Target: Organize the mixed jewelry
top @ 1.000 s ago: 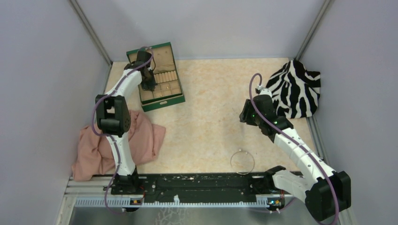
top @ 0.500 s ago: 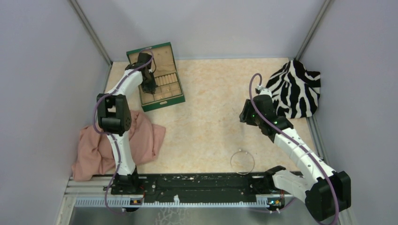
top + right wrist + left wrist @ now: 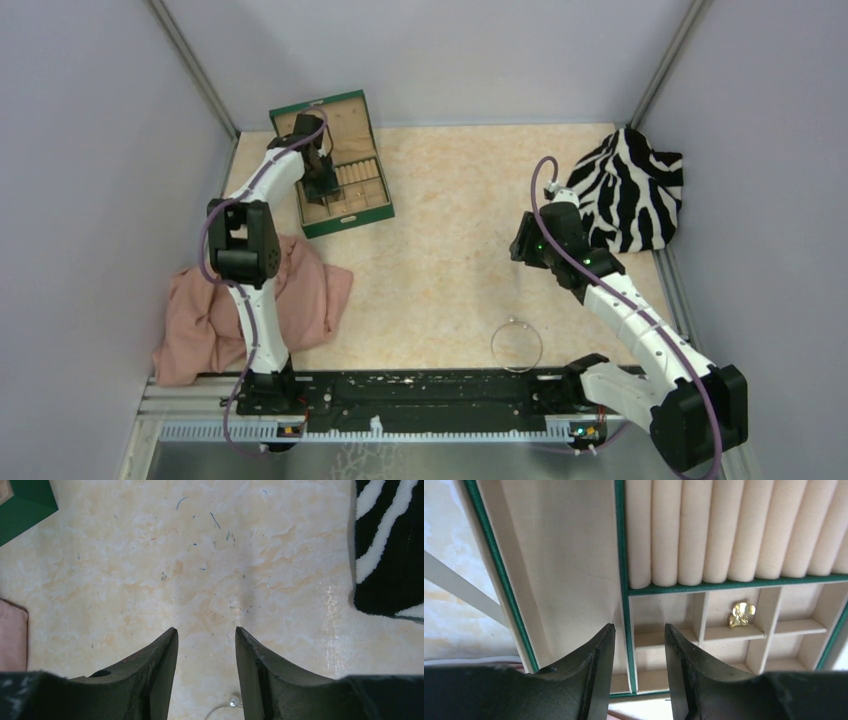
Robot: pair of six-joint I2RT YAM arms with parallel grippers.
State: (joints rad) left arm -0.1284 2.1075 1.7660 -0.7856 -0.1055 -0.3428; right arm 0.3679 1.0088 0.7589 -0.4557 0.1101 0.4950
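Since a second ago only the left pincer (image 3: 638,627) has crept slightly toward the front of the box (image 3: 352,217). Nearest, the hoop (image 3: 515,321) lies flat on the counter (image 3: 440,260), and beyond it the right pincer (image 3: 205,630) hangs released, empty. Farthest, the left pincer hovers released over the box, where one gold piece (image 3: 742,614) sits in a small compartment beside the rolls (image 3: 724,530).

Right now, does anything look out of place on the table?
Yes: the wire hoop lies alone near the front edge of the table, far from the green jewelry box, where one gold piece sits in a compartment.
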